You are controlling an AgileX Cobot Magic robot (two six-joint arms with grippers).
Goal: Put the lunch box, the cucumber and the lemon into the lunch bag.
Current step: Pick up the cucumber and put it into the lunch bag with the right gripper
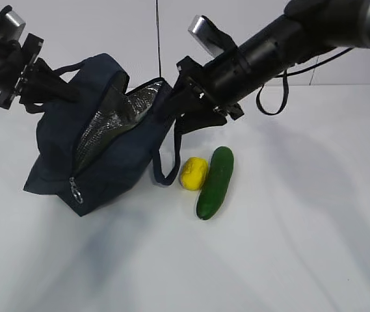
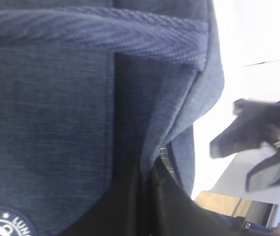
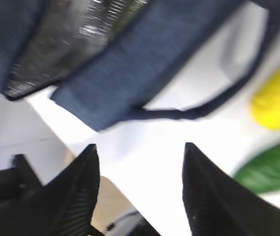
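The navy lunch bag (image 1: 100, 149) is lifted at a tilt on the left, its zipper open and silver lining (image 1: 116, 117) showing. My left gripper (image 1: 66, 90) is shut on the bag's upper left fabric; in the left wrist view navy cloth (image 2: 56, 113) is pinched between its dark fingers (image 2: 147, 177). My right gripper (image 1: 173, 103) hangs open by the bag's right rim, nothing between its fingers (image 3: 140, 150). The lemon (image 1: 194, 173) (image 3: 277, 98) and the cucumber (image 1: 215, 182) (image 3: 272, 169) lie side by side on the table, right of the bag. The lunch box is out of view.
A loose bag handle loop (image 1: 162, 170) droops onto the white table (image 1: 289, 247) just left of the lemon. The zipper's ring pull (image 1: 76, 192) hangs at the bag's low front corner. A black cable (image 1: 272, 97) dangles under the right arm.
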